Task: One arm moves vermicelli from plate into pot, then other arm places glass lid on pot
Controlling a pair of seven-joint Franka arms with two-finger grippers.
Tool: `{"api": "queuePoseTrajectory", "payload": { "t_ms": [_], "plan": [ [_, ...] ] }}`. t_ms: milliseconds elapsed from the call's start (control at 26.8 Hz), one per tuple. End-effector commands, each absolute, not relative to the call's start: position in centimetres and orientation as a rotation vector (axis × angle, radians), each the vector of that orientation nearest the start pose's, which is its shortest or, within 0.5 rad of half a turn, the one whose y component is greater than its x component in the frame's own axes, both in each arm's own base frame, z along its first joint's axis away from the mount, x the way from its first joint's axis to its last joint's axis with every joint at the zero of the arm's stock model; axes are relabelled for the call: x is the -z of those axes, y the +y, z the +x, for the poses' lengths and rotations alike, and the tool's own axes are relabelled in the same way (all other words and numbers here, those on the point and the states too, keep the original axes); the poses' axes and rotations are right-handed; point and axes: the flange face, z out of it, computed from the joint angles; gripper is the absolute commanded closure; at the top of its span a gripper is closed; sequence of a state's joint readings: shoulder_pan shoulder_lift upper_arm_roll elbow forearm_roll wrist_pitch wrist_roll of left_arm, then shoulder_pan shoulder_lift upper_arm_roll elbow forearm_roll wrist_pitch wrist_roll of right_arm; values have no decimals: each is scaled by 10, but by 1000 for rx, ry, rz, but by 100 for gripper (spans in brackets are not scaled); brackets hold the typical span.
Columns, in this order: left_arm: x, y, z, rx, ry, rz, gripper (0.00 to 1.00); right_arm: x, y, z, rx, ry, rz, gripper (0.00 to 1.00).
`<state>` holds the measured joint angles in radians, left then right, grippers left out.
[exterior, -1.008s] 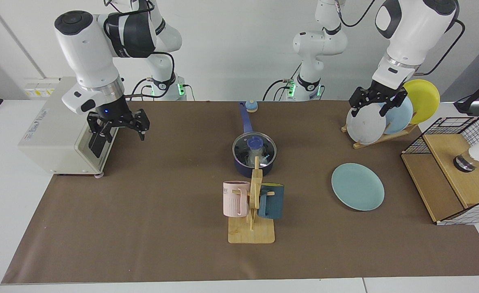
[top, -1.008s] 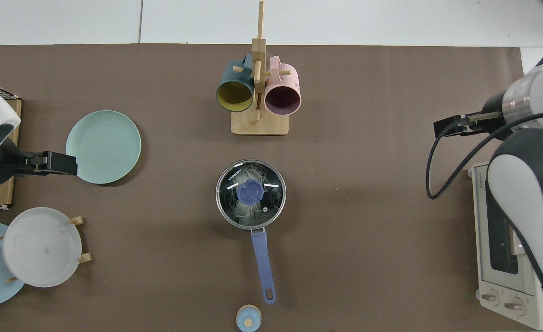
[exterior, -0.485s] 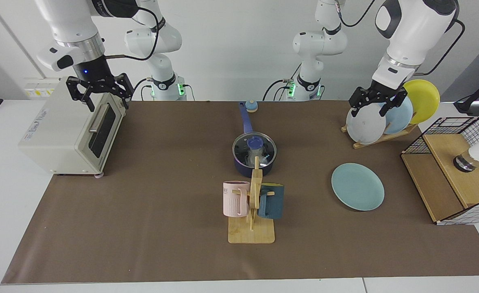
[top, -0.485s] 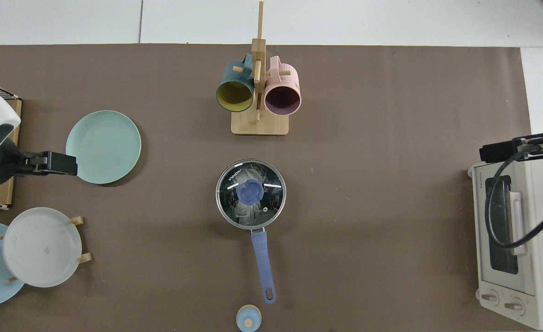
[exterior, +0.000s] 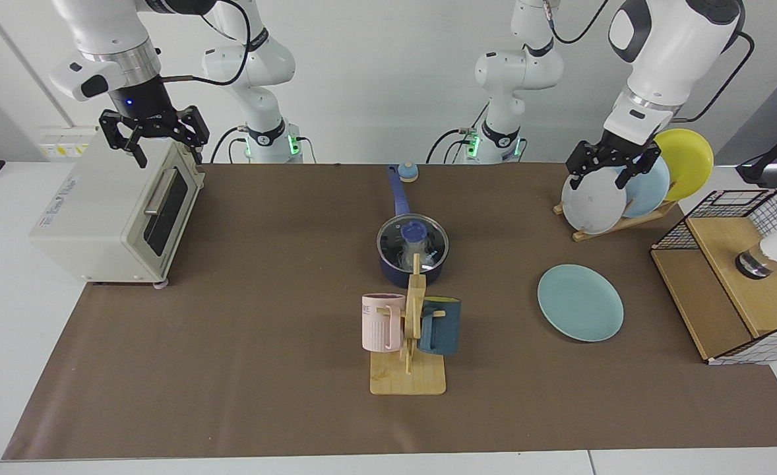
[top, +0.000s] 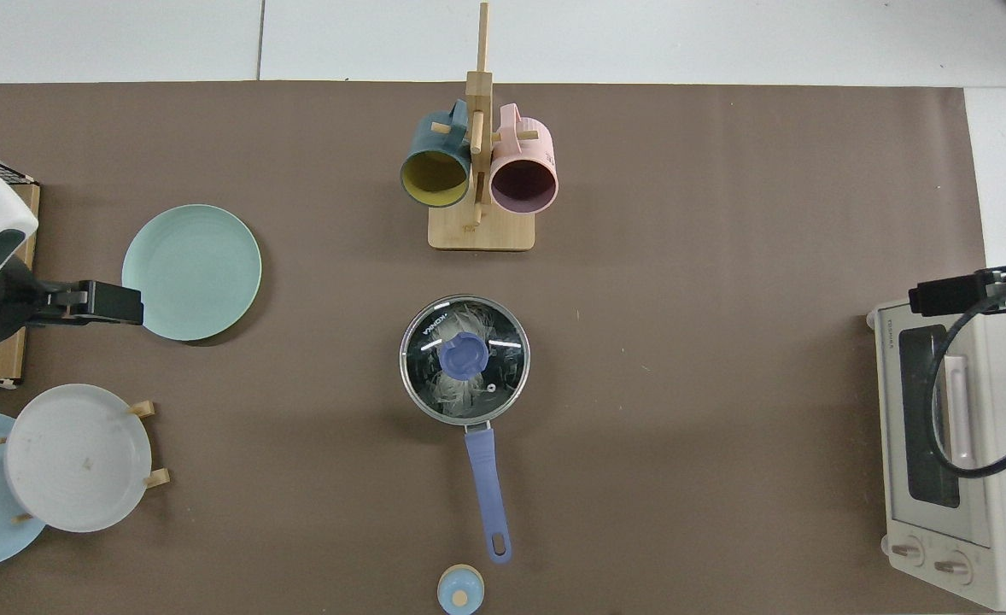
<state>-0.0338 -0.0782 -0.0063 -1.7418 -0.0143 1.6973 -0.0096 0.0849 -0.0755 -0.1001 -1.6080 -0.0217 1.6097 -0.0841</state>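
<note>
The dark navy pot (exterior: 388, 271) stands mid-table with its long blue handle (top: 488, 478) pointing toward the arm bases. On it rests the glass lid (exterior: 428, 245) (top: 503, 376), blue knob up. White vermicelli (exterior: 407, 256) (top: 460, 395) shows through the glass. To one side lies the teal-green plate (exterior: 580, 302) (top: 191, 272), bare. My right gripper (exterior: 169, 157) (top: 930, 297) hangs open above the toaster oven, holding nothing. My left gripper (exterior: 603, 185) (top: 123, 303) hangs open and unladen by the plate rack, just off the teal plate's edge in the top view.
A wooden mug rack (exterior: 408, 376) with a pink and a dark teal mug stands in front of the pot. A toaster oven (exterior: 92, 218), a rack of grey, light blue and yellow plates (exterior: 593, 201), a wire basket (exterior: 745, 277) and a small blue object (exterior: 407, 173) border the mat.
My right gripper has risen from in front of the toaster oven door and pulled back above its top. The left arm, pot, lid and plate have not moved.
</note>
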Motion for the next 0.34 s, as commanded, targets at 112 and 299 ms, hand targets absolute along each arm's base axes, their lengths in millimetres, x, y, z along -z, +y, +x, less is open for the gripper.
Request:
{"api": "queuePoseTrajectory", "payload": {
  "t_ms": [112,299],
  "plan": [
    [-601,-21,534,48,64,-3147,0,-649,-7,531,106,75,-3144,0],
    [-601,-20,534,48,62,-3147,0,-648,-6,531,101,77,-3141,0]
  ]
}}
